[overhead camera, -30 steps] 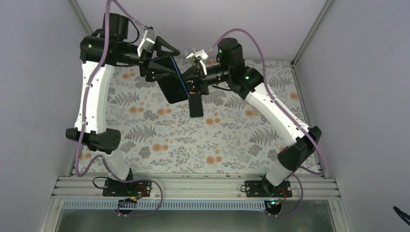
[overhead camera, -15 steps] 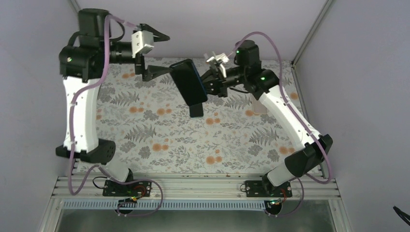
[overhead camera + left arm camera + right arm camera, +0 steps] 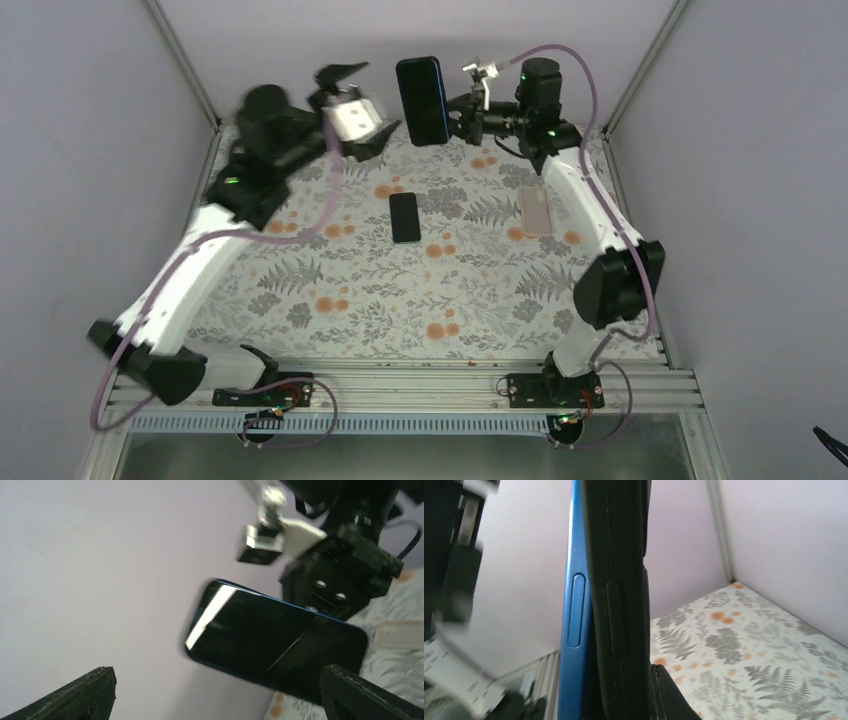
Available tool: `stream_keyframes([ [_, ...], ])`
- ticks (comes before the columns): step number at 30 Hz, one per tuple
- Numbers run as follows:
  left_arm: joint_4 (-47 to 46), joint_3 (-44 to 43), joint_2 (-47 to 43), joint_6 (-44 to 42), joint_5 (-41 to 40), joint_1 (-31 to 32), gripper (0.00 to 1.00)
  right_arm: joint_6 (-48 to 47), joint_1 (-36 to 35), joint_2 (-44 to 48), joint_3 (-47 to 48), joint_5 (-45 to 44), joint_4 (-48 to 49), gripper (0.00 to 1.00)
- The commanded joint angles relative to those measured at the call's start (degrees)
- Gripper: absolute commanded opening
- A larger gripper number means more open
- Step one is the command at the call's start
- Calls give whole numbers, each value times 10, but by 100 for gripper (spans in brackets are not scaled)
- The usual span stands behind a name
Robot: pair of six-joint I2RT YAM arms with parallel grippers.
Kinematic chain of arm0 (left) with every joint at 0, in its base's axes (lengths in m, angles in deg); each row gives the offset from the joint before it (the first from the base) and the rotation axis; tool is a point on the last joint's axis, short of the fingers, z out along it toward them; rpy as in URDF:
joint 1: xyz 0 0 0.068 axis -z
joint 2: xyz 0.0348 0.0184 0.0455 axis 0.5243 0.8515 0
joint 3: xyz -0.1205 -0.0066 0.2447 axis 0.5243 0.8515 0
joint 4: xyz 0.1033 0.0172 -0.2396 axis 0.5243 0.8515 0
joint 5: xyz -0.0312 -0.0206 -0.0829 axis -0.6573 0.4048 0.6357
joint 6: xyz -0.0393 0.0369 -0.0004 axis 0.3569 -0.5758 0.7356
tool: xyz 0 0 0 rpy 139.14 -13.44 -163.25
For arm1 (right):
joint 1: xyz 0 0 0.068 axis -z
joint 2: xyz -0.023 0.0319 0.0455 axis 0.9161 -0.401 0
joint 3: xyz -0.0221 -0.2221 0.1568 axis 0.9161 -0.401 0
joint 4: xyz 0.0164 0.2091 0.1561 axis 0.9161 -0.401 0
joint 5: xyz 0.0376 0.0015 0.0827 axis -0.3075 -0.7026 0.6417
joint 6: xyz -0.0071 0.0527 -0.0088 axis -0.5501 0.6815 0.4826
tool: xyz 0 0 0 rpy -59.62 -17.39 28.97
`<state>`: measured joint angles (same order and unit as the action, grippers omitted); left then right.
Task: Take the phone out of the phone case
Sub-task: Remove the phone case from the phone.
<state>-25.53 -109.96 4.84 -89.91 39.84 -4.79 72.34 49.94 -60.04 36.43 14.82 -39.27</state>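
My right gripper (image 3: 458, 104) is shut on the black phone case (image 3: 616, 605) with the blue phone (image 3: 576, 605) and holds it upright, high near the back wall. In the top view the phone (image 3: 422, 100) shows its dark screen. In the right wrist view the blue phone edge stands beside the case edge, and one right finger (image 3: 669, 695) presses the case's back. My left gripper (image 3: 380, 97) is open and empty, just left of the phone and apart from it. In the left wrist view the phone (image 3: 275, 645) lies beyond my spread fingers (image 3: 75, 700).
A black phone (image 3: 405, 217) lies flat on the floral table cover (image 3: 330, 300) near the middle. A pale pinkish phone or case (image 3: 537, 210) lies to the right. The back wall and corner posts stand close behind both grippers.
My left gripper opened fully and moved slightly toward the back wall. My right gripper moved the phone and case toward the back wall and turned it upright.
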Motion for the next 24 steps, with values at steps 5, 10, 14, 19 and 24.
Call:
stream_keyframes([
  [5,-381,141,118,-153,-373,133,100,174,0,-120,156,-151,105,3],
  [10,-450,151,162,-141,-376,140,100,162,-7,-140,171,-173,95,3],
  [14,-503,156,185,-132,-387,139,100,157,-6,-142,172,-172,90,3],
  [19,-500,148,210,-122,-373,137,100,163,-7,-145,175,-167,92,3],
  [24,-487,142,219,-108,-365,136,100,179,-6,-142,174,-157,102,3],
])
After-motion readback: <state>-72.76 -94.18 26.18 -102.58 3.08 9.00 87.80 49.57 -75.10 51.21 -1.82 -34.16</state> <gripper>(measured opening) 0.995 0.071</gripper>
